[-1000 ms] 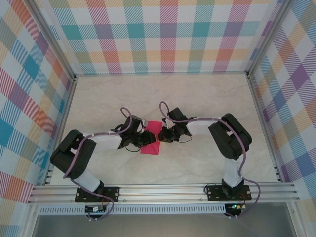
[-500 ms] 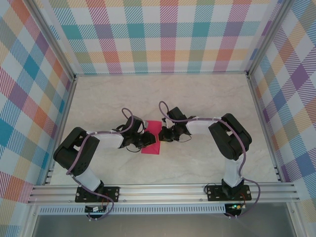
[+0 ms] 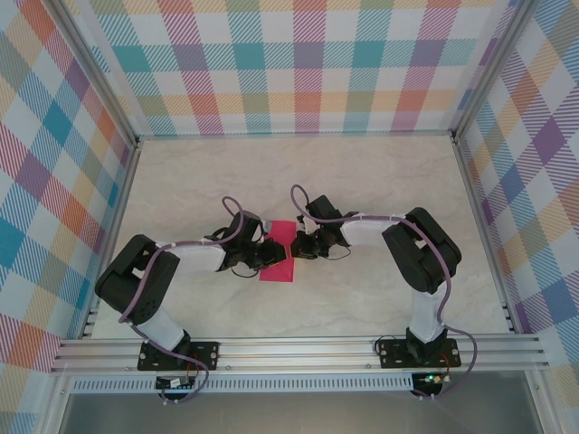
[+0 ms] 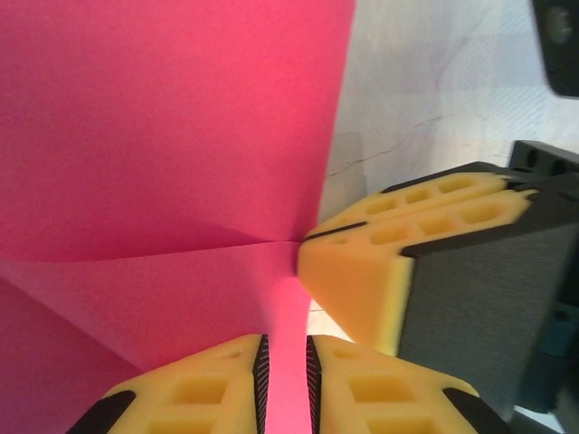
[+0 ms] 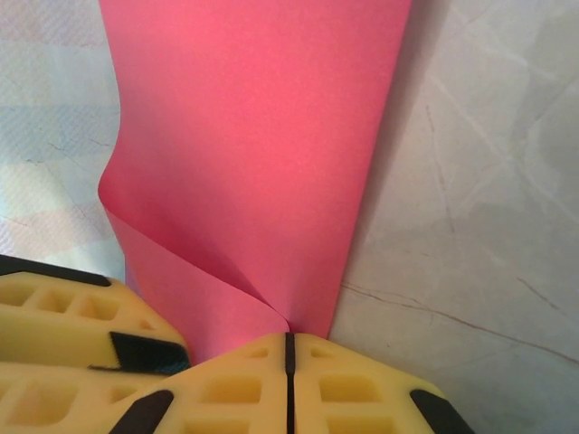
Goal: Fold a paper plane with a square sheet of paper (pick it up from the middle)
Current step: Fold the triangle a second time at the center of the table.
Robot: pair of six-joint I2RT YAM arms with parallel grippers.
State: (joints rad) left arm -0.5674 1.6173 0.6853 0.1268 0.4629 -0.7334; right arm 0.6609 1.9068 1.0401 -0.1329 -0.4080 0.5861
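Magenta-pink, the square sheet of paper lies partly folded mid-table in my top view. The left gripper is over its middle and the right gripper at the middle of its right edge.

On the left wrist camera, my left gripper is part open over the sheet, its jaws nearly together.

On the right wrist camera, my right gripper is clenched tight, nipping the sheet at a folded corner.

The left arm has stayed nearly still over the square sheet of paper.
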